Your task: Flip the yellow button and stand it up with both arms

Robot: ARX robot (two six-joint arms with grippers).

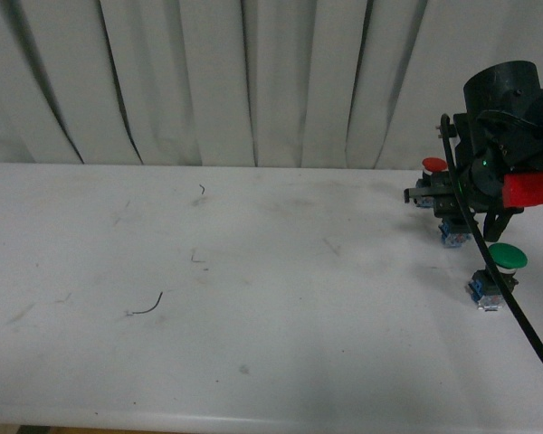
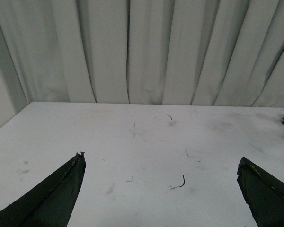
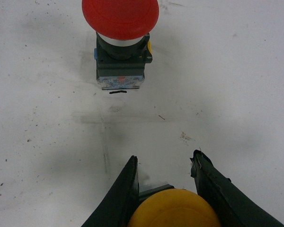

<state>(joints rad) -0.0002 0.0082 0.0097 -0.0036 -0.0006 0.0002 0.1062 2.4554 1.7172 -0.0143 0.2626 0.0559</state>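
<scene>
The yellow button (image 3: 173, 210) shows only in the right wrist view, as a round yellow cap with a bit of black collar beyond it. My right gripper (image 3: 165, 163) is shut on it, one black finger on each side, low over the white table (image 3: 227, 71). In the front view my right arm (image 1: 502, 154) hides the yellow cap; a blue block (image 1: 452, 237) shows under it. My left gripper (image 2: 161, 158) is open wide and empty above the table, far from the buttons. It is out of the front view.
A red-capped button (image 3: 120, 19) stands just ahead of my right gripper; it also shows in the front view (image 1: 434, 165). A green-capped button (image 1: 508, 257) stands nearer the front, right of centre. A small wire scrap (image 1: 149, 306) lies at mid-left. Curtains (image 1: 253, 81) close the back.
</scene>
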